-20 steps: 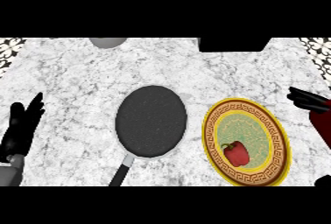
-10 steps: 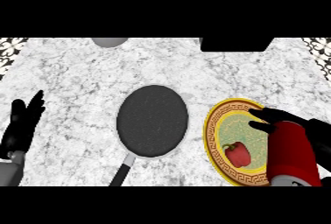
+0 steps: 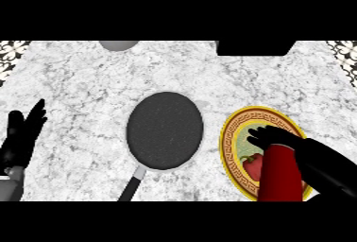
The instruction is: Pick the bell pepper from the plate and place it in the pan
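A red bell pepper (image 3: 251, 165) lies on the yellow-rimmed plate (image 3: 229, 142) at the right of the counter. My right hand (image 3: 279, 138) hovers over the plate just beyond the pepper, fingers stretched out to the left. The red can it holds crosses the plate's near half and hides the pepper's right side. The dark round pan (image 3: 165, 130) sits left of the plate with nothing in it, its handle (image 3: 132, 186) pointing toward me. My left hand (image 3: 24, 137) rests open at the left edge, fingers up.
A grey round object (image 3: 118, 45) and a black block (image 3: 254, 47) stand at the counter's far edge. Bare marble lies between the pan and my left hand.
My right hand has come in from the right edge, moving left and down over the plate to the pepper. The left hand, pan and pepper have stayed put.
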`<state>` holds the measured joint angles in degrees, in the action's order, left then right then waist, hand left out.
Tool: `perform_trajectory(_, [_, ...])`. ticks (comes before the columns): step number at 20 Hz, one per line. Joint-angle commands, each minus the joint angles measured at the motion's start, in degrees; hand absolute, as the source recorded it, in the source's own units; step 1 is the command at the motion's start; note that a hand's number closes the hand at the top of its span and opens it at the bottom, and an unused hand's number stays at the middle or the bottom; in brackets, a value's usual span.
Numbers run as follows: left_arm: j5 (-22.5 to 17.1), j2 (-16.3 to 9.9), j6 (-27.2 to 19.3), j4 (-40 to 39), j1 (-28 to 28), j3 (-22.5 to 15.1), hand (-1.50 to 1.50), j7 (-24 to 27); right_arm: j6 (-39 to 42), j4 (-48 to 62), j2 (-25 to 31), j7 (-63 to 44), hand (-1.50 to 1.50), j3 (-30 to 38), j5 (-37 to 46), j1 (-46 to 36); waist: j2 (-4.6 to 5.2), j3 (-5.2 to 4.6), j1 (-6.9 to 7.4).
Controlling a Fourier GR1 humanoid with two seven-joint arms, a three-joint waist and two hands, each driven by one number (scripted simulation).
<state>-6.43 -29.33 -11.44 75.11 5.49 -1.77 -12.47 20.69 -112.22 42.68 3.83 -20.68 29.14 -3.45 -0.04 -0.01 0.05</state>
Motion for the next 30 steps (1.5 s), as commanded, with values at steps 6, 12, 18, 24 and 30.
perform_trajectory(6, [3.78,2.77,0.9,1.43,0.34,1.98,0.0,-2.83,0.14,6.65,-6.05,4.56,-1.5,-0.48,12.23,0.46,0.02,0.02,0.1])
perform_trajectory(12, [6.65,5.63,1.92,-1.56,0.11,3.37,0.0,1.52,1.62,8.71,-10.58,6.73,-1.5,-0.2,16.1,1.02,0.03,0.01,0.04])
perform_trajectory(18, [5.59,3.6,6.32,-1.8,5.06,7.41,0.0,-4.17,2.97,7.07,-13.26,7.78,-1.5,1.77,18.24,2.34,0.02,0.01,-0.17])
perform_trajectory(24, [7.75,6.07,7.1,-2.41,0.38,8.66,0.0,1.43,2.94,12.14,-16.36,9.97,-1.5,1.86,23.42,1.86,0.03,0.01,0.01])
perform_trajectory(30, [9.14,6.83,7.73,-2.55,2.94,10.11,0.0,-0.2,6.77,11.34,-18.8,7.51,-1.5,4.05,25.06,0.24,0.03,0.0,-0.15])
